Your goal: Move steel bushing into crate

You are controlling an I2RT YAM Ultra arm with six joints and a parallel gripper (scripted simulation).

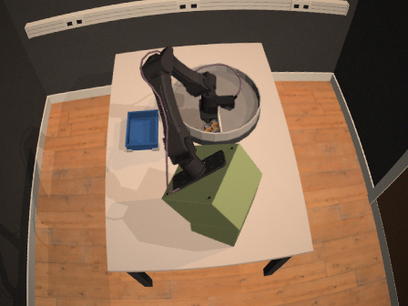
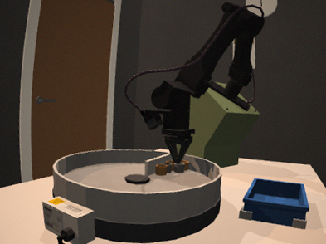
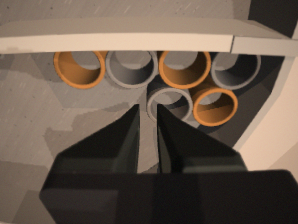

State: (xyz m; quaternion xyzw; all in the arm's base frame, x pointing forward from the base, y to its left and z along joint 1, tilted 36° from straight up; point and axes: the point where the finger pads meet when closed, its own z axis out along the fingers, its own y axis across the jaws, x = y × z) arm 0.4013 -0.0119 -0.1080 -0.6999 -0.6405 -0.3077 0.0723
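Observation:
The round turntable (image 1: 228, 136) (image 2: 155, 208) holds three grey steel bushings and three orange ones, upright and clustered against its divider. In the wrist view one steel bushing (image 3: 150, 81) and another steel bushing (image 3: 242, 84) stand in the row along the divider. The nearest steel bushing (image 2: 179, 168) stands in front of that row, beside an orange bushing (image 3: 215, 122). My gripper (image 3: 148, 112) (image 2: 177, 162) points down just above its left rim. The fingers are a narrow gap apart with nothing between them. The blue crate (image 1: 128, 132) (image 2: 275, 212) shows no bushing inside.
The thin upright divider (image 3: 120, 42) (image 2: 155, 163) and the turntable's raised wall stand close to the bushings. A dark disc (image 2: 137, 178) lies at the turntable's middle. The green pedestal (image 1: 237, 182) (image 2: 225, 134) carries the arm. A small sensor box (image 2: 78, 225) stands outside the turntable.

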